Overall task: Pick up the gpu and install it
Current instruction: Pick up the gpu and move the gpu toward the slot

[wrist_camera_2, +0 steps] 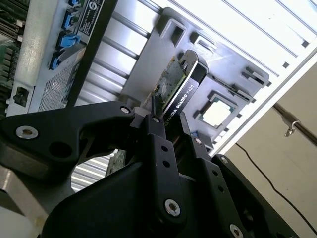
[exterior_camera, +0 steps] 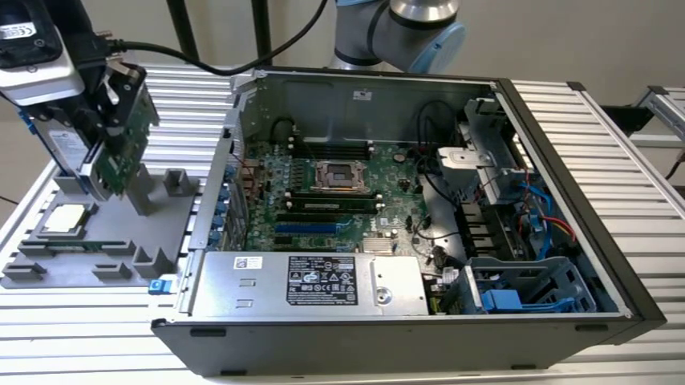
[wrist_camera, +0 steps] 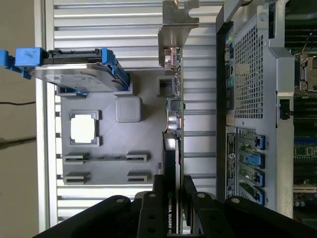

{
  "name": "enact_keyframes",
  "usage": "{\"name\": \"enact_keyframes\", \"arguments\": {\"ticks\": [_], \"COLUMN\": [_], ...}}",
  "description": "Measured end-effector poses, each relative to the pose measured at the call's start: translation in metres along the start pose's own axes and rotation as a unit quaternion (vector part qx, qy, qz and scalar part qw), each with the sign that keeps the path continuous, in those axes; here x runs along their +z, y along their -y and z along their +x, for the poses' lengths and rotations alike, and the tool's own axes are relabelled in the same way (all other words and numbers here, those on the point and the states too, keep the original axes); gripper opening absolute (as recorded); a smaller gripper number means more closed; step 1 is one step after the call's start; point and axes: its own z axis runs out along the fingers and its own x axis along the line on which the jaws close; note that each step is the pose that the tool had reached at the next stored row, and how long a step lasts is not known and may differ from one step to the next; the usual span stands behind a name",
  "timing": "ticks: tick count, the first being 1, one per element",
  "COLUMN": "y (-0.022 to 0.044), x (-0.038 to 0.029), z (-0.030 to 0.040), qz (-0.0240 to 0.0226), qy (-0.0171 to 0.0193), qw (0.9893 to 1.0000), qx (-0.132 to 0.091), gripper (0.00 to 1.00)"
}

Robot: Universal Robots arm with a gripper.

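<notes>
We are seeing the gripper (wrist_camera: pixel 173 191) clamping the gpu (wrist_camera: pixel 172 114) by its shroud end, edge-on above the gray tray (wrist_camera: pixel 113 144), seemingly clear of its slots. That grip is leaving the bracket (wrist_camera: pixel 177 25) end free, which suits the case (exterior_camera: pixel 321 357) beside the tray.

Green circuit board, black shroud and silver bracket (wrist_camera: pixel 177 27) mark the gpu (wrist_camera: pixel 174 106), beside the black gripper (wrist_camera: pixel 173 184). The tray (wrist_camera: pixel 109 171) is plain grey, the processor chip (wrist_camera: pixel 82 128) silver, the hard drive (wrist_camera: pixel 74 72) silver with blue clips (wrist_camera: pixel 117 72), the table (wrist_camera: pixel 109 34) pale metal ribbed in parallel stripes. The computer case (exterior_camera: pixel 354 349) is black, its motherboard (exterior_camera: pixel 402 196) green.
</notes>
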Motion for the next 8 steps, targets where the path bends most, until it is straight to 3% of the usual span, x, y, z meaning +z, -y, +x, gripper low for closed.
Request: {"name": "enact_keyframes", "arguments": {"ticks": [8], "y": [-0.0001], "x": [-0.0018], "z": [0.0001], "qz": [-0.0004], "qy": [0.0], "qw": [1.0], "qx": [0.0], "gripper": [0.0]}}
